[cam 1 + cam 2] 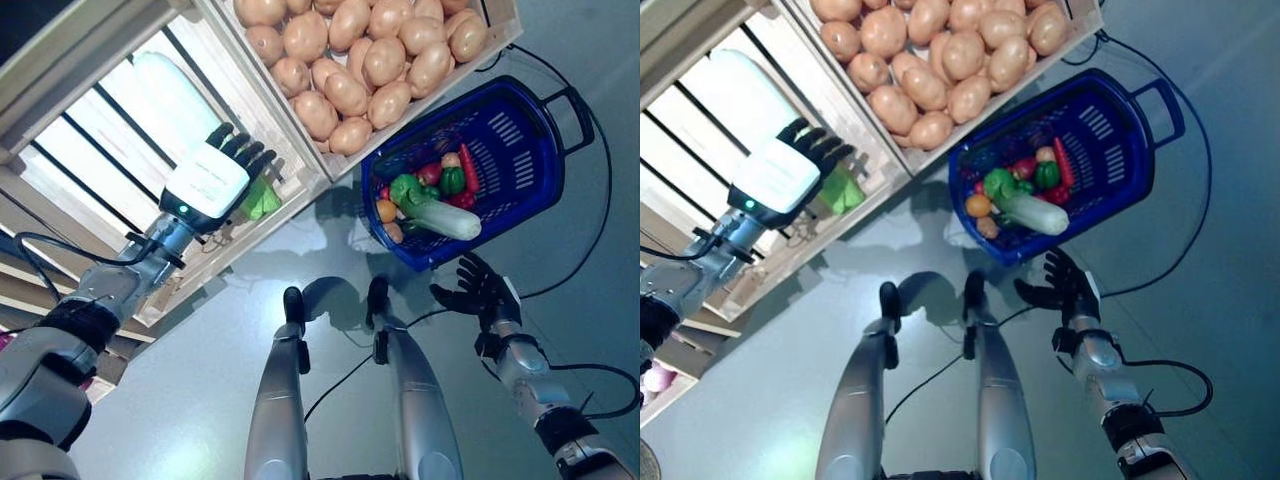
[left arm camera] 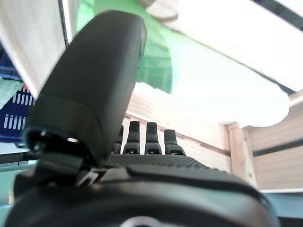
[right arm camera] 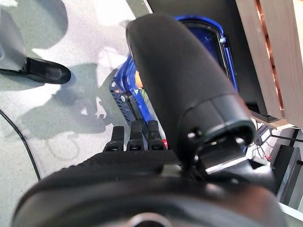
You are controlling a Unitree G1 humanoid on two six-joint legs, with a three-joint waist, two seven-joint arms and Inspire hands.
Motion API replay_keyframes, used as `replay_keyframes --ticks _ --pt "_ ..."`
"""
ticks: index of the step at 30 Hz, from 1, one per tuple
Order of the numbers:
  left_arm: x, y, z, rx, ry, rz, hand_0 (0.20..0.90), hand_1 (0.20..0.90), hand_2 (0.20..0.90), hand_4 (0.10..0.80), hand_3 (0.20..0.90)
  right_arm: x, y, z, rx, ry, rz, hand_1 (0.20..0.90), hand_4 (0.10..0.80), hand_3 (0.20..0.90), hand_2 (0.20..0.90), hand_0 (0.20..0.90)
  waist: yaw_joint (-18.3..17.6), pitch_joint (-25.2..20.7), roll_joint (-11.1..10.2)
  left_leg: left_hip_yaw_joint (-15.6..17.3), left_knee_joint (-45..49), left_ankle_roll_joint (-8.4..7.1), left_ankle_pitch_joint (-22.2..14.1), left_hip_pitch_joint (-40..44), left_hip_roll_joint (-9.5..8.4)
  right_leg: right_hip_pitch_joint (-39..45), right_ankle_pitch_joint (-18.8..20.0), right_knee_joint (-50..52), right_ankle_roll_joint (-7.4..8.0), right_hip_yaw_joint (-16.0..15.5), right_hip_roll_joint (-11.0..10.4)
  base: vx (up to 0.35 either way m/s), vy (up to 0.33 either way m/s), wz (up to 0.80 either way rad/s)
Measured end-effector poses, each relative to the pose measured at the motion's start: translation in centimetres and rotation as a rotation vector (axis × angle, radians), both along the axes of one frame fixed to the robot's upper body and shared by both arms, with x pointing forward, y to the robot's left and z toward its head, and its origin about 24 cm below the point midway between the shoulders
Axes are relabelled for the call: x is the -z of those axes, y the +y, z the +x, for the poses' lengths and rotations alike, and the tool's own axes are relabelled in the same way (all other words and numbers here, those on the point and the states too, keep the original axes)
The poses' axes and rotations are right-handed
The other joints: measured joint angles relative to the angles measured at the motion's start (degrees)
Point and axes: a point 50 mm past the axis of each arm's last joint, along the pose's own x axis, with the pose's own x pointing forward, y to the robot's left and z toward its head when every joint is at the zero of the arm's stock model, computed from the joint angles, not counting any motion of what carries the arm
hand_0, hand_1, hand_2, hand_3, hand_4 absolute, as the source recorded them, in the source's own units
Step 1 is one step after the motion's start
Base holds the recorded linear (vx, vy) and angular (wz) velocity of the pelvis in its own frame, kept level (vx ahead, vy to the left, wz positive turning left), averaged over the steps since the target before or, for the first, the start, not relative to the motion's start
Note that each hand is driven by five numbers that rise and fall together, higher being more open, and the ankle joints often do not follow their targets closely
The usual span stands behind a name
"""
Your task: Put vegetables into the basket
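Note:
A long white vegetable (image 1: 172, 92) with green leaves (image 1: 262, 200) lies in a slatted wooden crate (image 1: 75, 170) at the left. My left hand (image 1: 212, 178) reaches into that crate with straight fingers resting by the leafy end; in its wrist view the leaves (image 2: 156, 61) show just past the fingers, with nothing grasped. The blue basket (image 1: 520, 140) stands on the floor at the right and holds a white radish (image 1: 445, 220), a green pepper (image 1: 405, 188), a red chili (image 1: 469, 168) and other small vegetables. My right hand (image 1: 480, 290) hovers open and empty just in front of the basket.
A second wooden crate full of potatoes (image 1: 360, 60) sits tilted next to the basket, its edge beside the basket's rim. Grey floor lies between the crates and my right hand. The basket's handle (image 1: 572, 115) points away to the far right.

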Motion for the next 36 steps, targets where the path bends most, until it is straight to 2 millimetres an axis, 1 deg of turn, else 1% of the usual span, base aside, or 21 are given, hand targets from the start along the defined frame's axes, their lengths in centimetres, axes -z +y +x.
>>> replay_keyframes --ticks 6,13,21,23,26,32,36 --pt "0.3 0.6 0.2 -0.052 -0.007 -0.003 0.900 0.900 0.900 0.800 0.900 -0.9 0.6 0.6 -0.028 -0.031 -0.013 0.900 0.800 0.900 0.900 0.900 -1.03 -0.01 -0.26 -0.26 1.62 0.29 -0.39 -2.13 0.17 -1.57 0.08 0.65 0.15 0.00 0.02 -0.021 0.005 0.00" --pt "0.1 1.4 0.3 -0.091 -0.043 -0.017 0.900 0.900 0.900 0.800 0.900 -1.3 0.7 1.0 -0.039 -0.034 -0.033 0.900 0.800 0.900 0.900 0.900 -1.20 -0.03 -0.97 -0.36 3.21 0.12 -0.93 -4.72 0.44 -4.04 0.08 1.83 0.11 0.10 0.07 -0.017 -0.001 0.00" --pt "-1.4 1.3 0.9 -0.090 -0.093 -0.004 0.900 0.900 0.900 0.800 0.900 -2.6 1.1 2.0 -0.049 -0.076 -0.035 0.900 0.800 0.900 0.900 0.900 -1.96 -0.05 -1.66 -0.28 3.69 0.11 -0.94 -6.30 0.49 -5.59 0.07 2.18 0.09 0.19 0.06 -0.013 0.013 0.00" --pt "-2.1 1.3 1.2 -0.096 -0.107 0.004 0.900 0.900 0.900 0.800 0.900 -2.9 1.2 2.1 -0.052 -0.084 -0.035 0.900 0.800 0.900 0.900 0.900 -2.11 -0.04 -1.77 -0.32 3.71 0.01 -0.82 -7.02 0.54 -6.24 0.10 2.18 0.10 0.14 0.11 0.000 0.000 0.00" --pt "-2.4 1.5 1.3 -0.109 -0.117 0.006 0.900 0.900 0.900 0.800 0.900 -3.0 1.2 2.2 -0.054 -0.090 -0.035 0.900 0.800 0.900 0.900 0.900 -2.47 -0.02 -2.02 -0.11 3.76 0.19 -0.84 -7.35 0.63 -6.64 0.10 2.12 0.08 0.31 0.20 -0.030 0.012 -0.03" --pt "-3.9 1.6 2.0 -0.131 -0.150 0.021 0.900 0.900 0.900 0.800 0.900 -3.4 1.3 2.5 -0.056 -0.101 -0.036 0.900 0.800 0.900 0.900 0.900 -2.60 -0.03 -2.98 -0.08 4.28 0.08 -1.23 -8.29 1.02 -7.40 0.04 2.12 -0.01 0.30 0.55 -0.011 -0.011 -0.02" --pt "-4.4 1.2 2.3 -0.124 -0.159 0.048 0.900 0.900 0.900 0.800 0.900 -4.0 1.3 2.8 -0.059 -0.118 -0.039 0.900 0.800 0.900 0.900 0.900 -2.67 -0.07 -3.28 -0.08 4.57 0.17 -1.30 -9.15 0.98 -8.11 0.07 2.13 0.02 0.31 0.51 -0.022 0.054 0.01"
